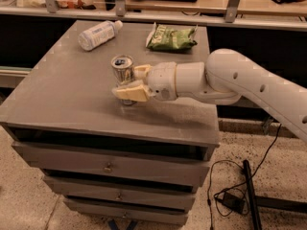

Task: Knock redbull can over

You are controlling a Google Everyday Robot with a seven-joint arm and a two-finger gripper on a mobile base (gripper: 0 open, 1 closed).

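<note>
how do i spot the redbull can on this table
On the grey drawer cabinet, look at the middle of its top, where the pincer reaches in. The redbull can stands upright between its closing fingers: slim silver metal, unlike the lying clear bottle and green bag behind.

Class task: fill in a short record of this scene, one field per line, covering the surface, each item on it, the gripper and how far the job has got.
surface: grey cabinet top above drawers
target: redbull can, upright, near the middle of the top
gripper: gripper at the can, reaching in from the right, closing on it, one finger in front of the can, the other beside it
back left: plastic bottle, lying on its side
back right: green snack bag, lying flat
job state: can not yet knocked over
</note>
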